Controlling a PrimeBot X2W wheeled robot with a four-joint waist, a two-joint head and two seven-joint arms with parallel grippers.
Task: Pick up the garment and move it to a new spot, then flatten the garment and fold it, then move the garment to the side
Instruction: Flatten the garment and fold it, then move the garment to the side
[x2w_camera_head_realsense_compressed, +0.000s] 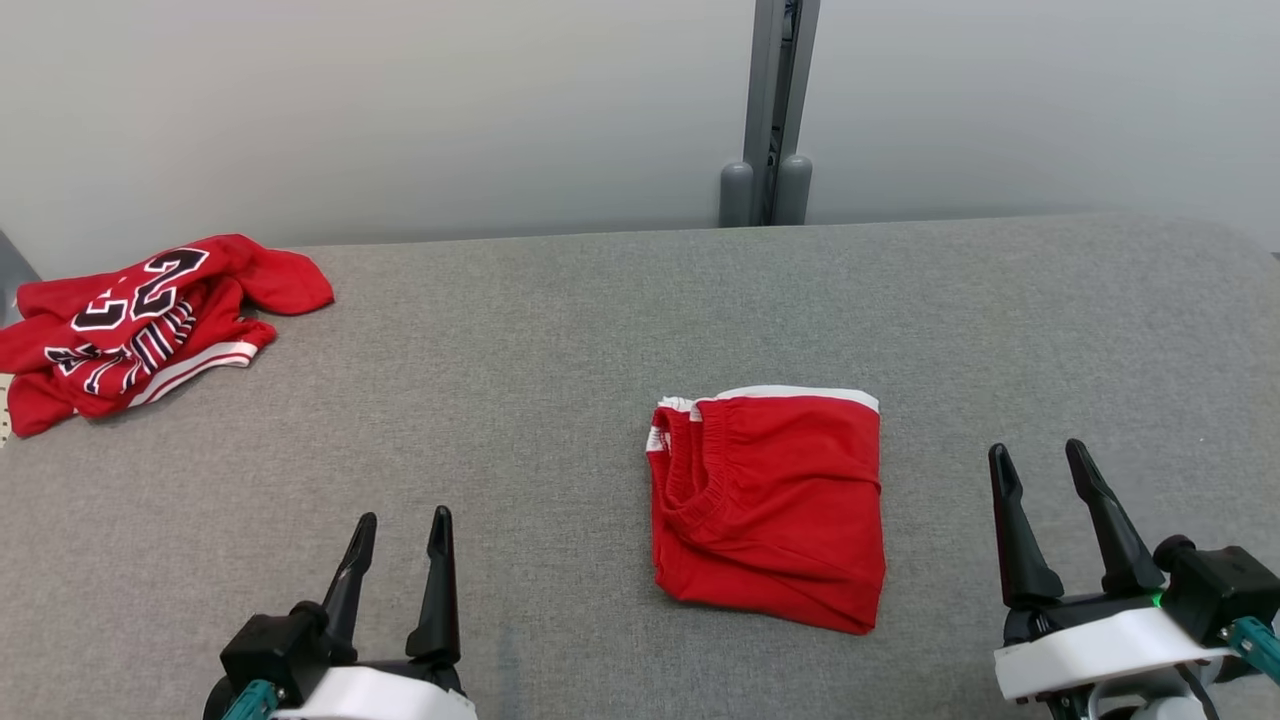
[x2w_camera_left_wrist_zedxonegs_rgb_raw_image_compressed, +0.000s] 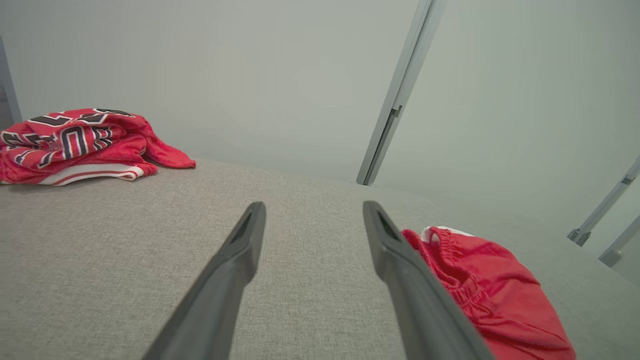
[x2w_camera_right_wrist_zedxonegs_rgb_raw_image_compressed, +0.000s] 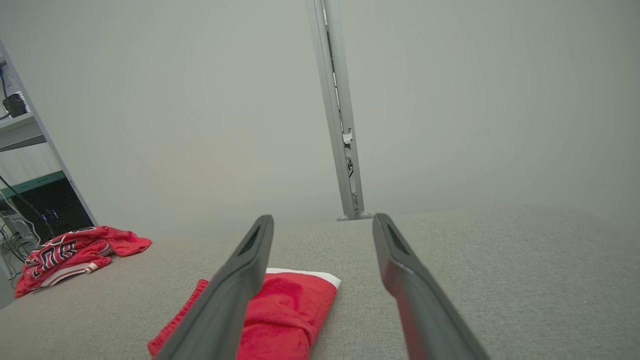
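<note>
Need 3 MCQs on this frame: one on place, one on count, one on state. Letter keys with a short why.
1. Where does the crumpled red jersey with black-and-white lettering lie on the grey fabric-covered table?
A. far left corner
B. near edge, centre
C. far right edge

2. How many red garments lie on the table?
A. one
B. two
C. three

3. What state are the red shorts with white trim in?
A. folded into a flat rectangle, lying free
B. spread out full length
C. hanging off the table edge

Key:
1 A: the jersey sits at the upper left of the head view, near the table's far edge.
2 B: only the jersey and the shorts are on the table.
3 A: the shorts form a neat rectangle; the left gripper and right gripper are open and apart from them.
</note>
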